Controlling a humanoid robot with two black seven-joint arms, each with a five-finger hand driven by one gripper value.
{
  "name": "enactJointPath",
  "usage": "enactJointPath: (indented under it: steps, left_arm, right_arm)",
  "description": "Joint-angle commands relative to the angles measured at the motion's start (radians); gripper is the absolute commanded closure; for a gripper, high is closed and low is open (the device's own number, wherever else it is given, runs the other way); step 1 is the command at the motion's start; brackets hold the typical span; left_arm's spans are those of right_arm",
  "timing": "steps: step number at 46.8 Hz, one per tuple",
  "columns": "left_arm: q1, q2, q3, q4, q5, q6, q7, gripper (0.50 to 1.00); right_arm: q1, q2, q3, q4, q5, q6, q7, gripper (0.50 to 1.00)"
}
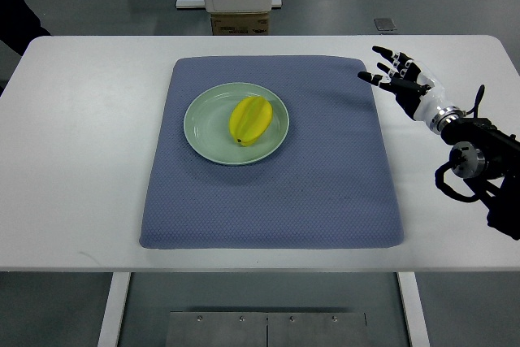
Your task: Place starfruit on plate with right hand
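Starfruit (pixel 249 119) lies on the green plate (pixel 197 130), up on the far-left part of the blue mat (pixel 325 184). Right hand (pixel 402 83) hovers off the mat's far-right corner, fingers (pixel 388 52) spread wide, holding nothing.

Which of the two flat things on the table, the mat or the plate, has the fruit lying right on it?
The round pale green plate: the yellow starfruit lies on it. The blue mat only carries the plate.
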Motion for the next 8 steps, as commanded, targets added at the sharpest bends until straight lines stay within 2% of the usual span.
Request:
enactJointPath:
  steps: [1, 8]
  left_arm:
    - [0.000, 0.000, 0.000, 0.000, 0.000, 0.000, 0.000, 0.500]
    - [0.000, 0.000, 0.000, 0.000, 0.000, 0.000, 0.000, 0.500]
  right_arm:
    - [-0.009, 0.001, 0.002, -0.010, 0.021, 0.000, 0.000, 0.500]
    - [-0.013, 0.003, 0.002, -0.026, 0.056, 0.002, 0.000, 0.500]
